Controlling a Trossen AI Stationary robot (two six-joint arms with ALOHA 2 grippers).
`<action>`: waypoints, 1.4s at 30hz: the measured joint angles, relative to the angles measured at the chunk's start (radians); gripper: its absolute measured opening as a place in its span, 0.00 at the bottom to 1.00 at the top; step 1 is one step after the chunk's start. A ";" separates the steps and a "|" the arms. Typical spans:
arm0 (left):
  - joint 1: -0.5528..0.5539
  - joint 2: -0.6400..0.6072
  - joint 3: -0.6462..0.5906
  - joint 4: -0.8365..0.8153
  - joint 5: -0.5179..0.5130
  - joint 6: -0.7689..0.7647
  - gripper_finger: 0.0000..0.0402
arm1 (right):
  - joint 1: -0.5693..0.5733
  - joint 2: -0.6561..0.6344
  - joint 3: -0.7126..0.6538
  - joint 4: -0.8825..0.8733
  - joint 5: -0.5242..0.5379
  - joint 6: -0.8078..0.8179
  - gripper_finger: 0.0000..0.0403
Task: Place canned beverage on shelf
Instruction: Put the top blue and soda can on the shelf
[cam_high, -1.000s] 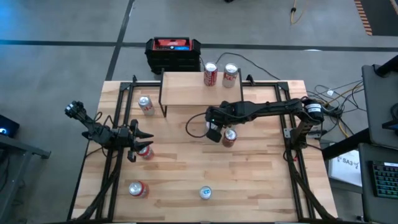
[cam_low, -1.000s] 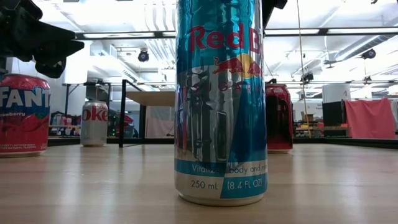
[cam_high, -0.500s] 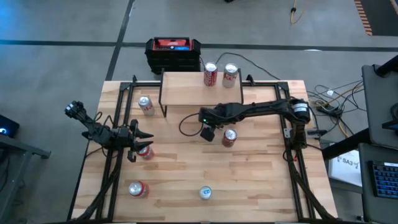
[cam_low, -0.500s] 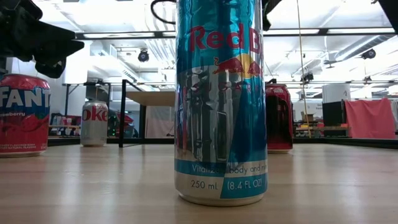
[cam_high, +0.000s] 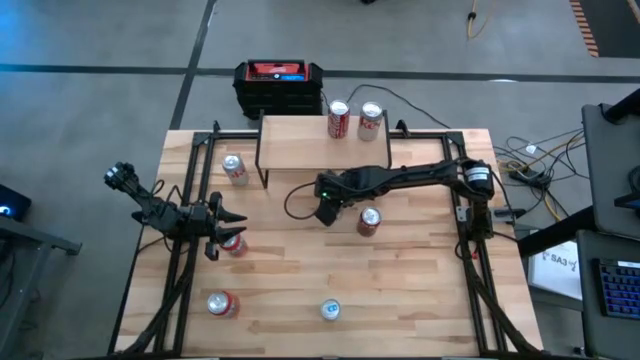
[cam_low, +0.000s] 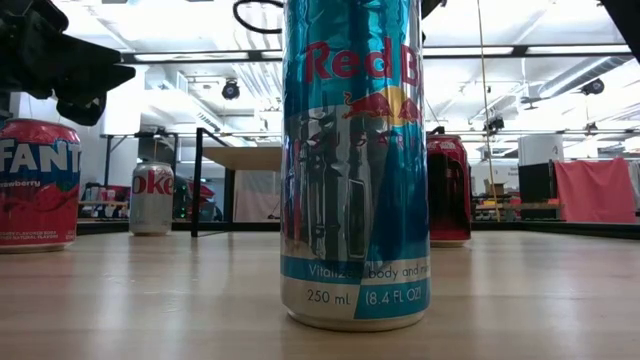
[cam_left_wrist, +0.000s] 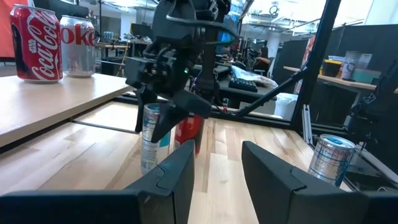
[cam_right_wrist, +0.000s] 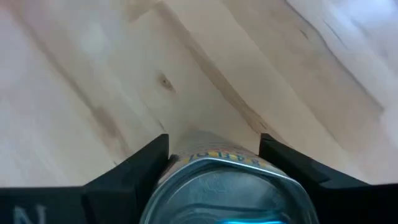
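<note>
The shelf (cam_high: 320, 152) stands at the table's far side, with a red can (cam_high: 338, 120) and a silver can (cam_high: 371, 120) upright on its wooden top. My right gripper (cam_high: 326, 212) reaches in front of the shelf and is shut on a silver canned beverage (cam_left_wrist: 151, 134), which shows between its fingers in the right wrist view (cam_right_wrist: 214, 142). A red can (cam_high: 368, 220) stands just to its right. My left gripper (cam_high: 228, 232) waits at the table's left, its fingers a little apart (cam_left_wrist: 217, 152) with nothing between them. Another red can (cam_high: 235, 243) sits beside it. My right gripper pinches the silver can's upper wall, just under the rim (cam_right_wrist: 180, 163), between its two fingers (cam_right_wrist: 134, 171). The fingers come from above, pointing down. The can stands upright with its bottom (cam_left_wrist: 148, 168) on the table.
A silver-and-red can (cam_high: 234, 168) stands left of the shelf. Near the front edge stand a red Fanta can (cam_high: 222, 303) and a blue Red Bull can (cam_high: 330, 310). A black-and-red box (cam_high: 278, 85) sits on the floor behind the table.
My right gripper has moved toward the table's left edge, away from the red can beside it, and now stands over the silver can. The cans have kept their places.
</note>
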 joint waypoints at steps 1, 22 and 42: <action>0.000 0.000 0.000 0.000 0.000 0.000 0.29 | 0.000 0.000 0.000 -0.006 0.003 0.049 0.51; 0.000 0.000 0.000 0.000 0.000 0.000 0.29 | 0.053 -0.002 0.026 -0.092 0.212 0.368 0.51; 0.000 0.000 0.000 0.000 0.000 0.000 0.29 | 0.075 0.002 0.083 -0.173 0.254 0.597 0.51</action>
